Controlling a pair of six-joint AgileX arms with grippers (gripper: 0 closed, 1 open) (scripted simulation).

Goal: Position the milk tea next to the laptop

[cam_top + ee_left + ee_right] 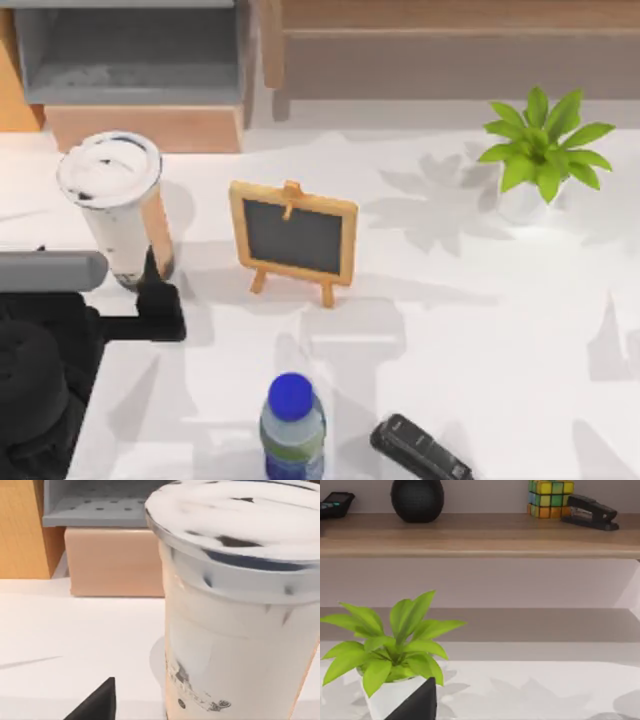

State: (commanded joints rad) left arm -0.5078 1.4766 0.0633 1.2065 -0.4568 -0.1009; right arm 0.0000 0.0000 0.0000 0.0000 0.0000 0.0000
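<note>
The left arm (pixel 45 370) is reaching from the frame's lower left; its gripper (pixel 152 280) is nearing the base of the milk tea (pixel 120 205), standing upright at upper left. It is not pinching the cup. Placement is apparently not under way.

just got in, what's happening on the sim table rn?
The left gripper is at the table's left side, right by the base of the milk tea, which stands upright on the table. A small chalkboard easel, a water bottle and a potted plant stand further right.
</note>
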